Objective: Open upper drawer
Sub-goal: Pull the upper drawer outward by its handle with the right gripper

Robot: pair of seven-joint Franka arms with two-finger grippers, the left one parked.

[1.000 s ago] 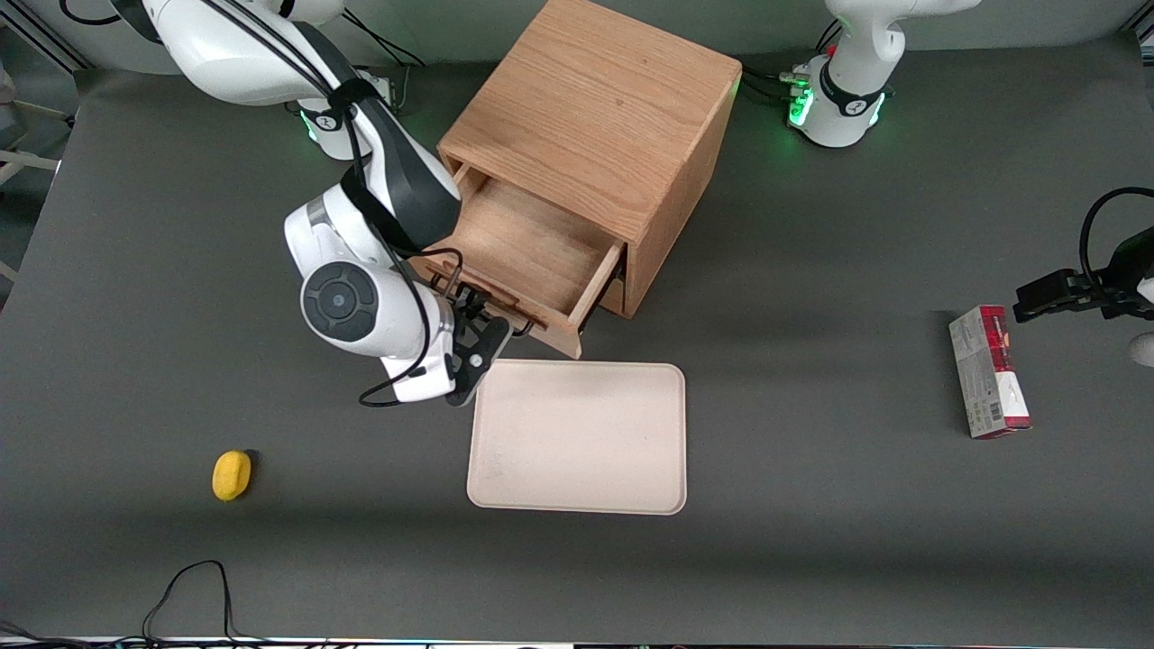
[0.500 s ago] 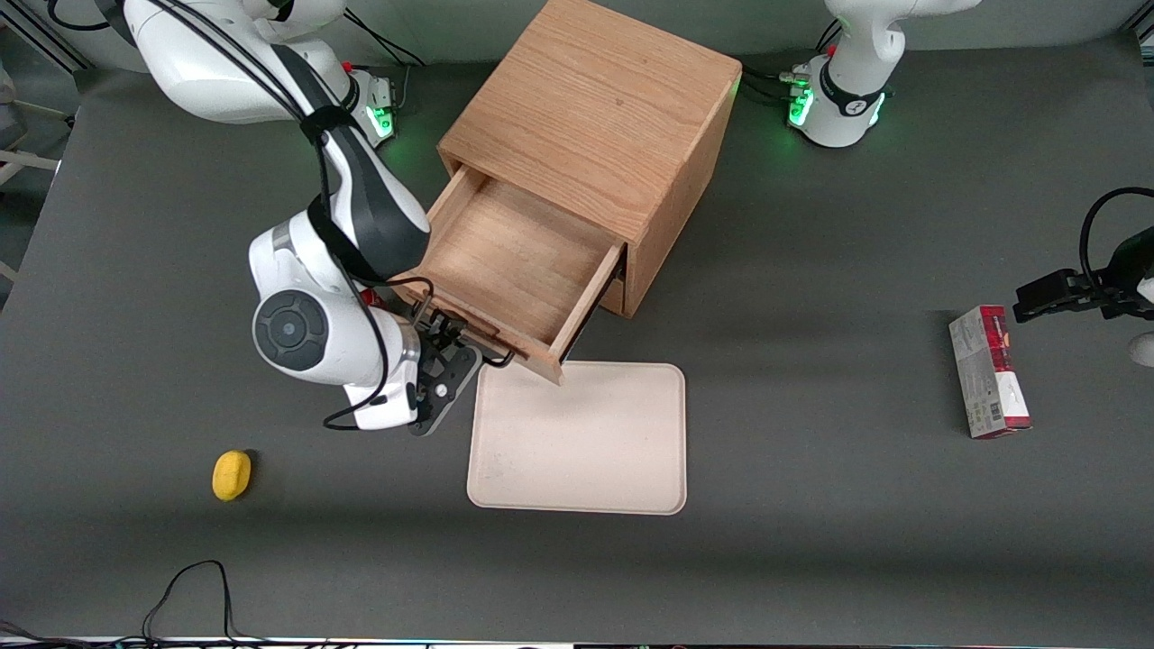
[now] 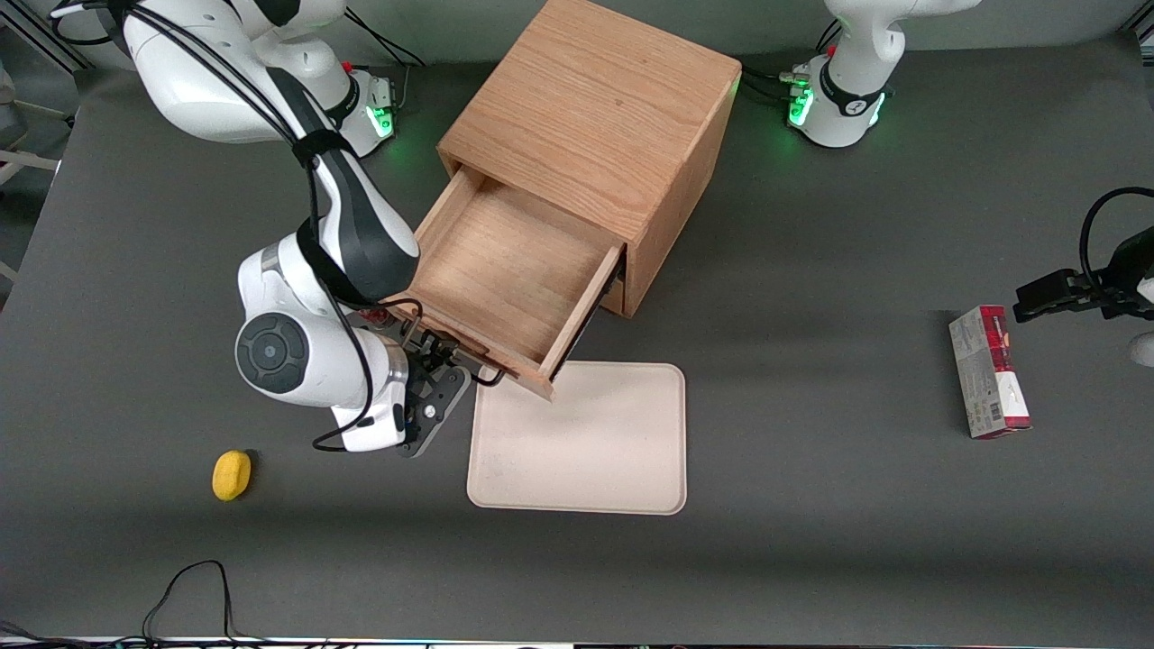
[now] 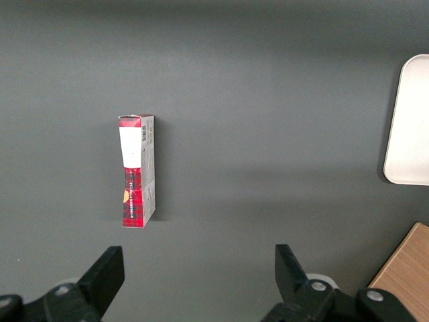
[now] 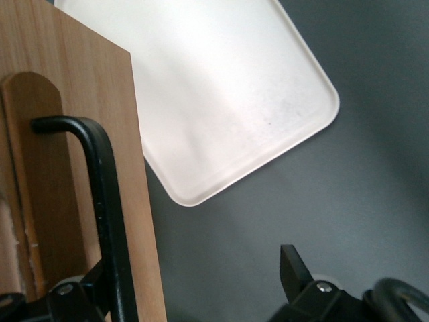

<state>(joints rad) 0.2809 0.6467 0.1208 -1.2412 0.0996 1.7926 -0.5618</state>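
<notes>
The upper drawer (image 3: 505,270) of the oak cabinet (image 3: 595,108) is pulled well out, and its plain wooden inside is bare. Its black wire handle (image 3: 462,358) runs along the drawer front (image 5: 74,134), which overhangs a corner of the tray. My gripper (image 3: 442,370) is at that handle, on the side nearer the front camera. In the right wrist view the gripper (image 5: 196,268) is open, its fingers wide apart. The handle bar (image 5: 107,201) passes close against one finger (image 5: 94,285); the second finger (image 5: 291,265) hangs over bare table.
A cream tray (image 3: 586,442) lies flat on the grey table just in front of the drawer, also in the right wrist view as the tray (image 5: 221,100). A small yellow object (image 3: 232,474) sits nearer the camera toward the working arm's end. A red box (image 3: 987,371) lies toward the parked arm's end.
The upper drawer has slid farther out of the cabinet, its front corner now over the tray's edge. My gripper and wrist moved with the handle, away from the cabinet.
</notes>
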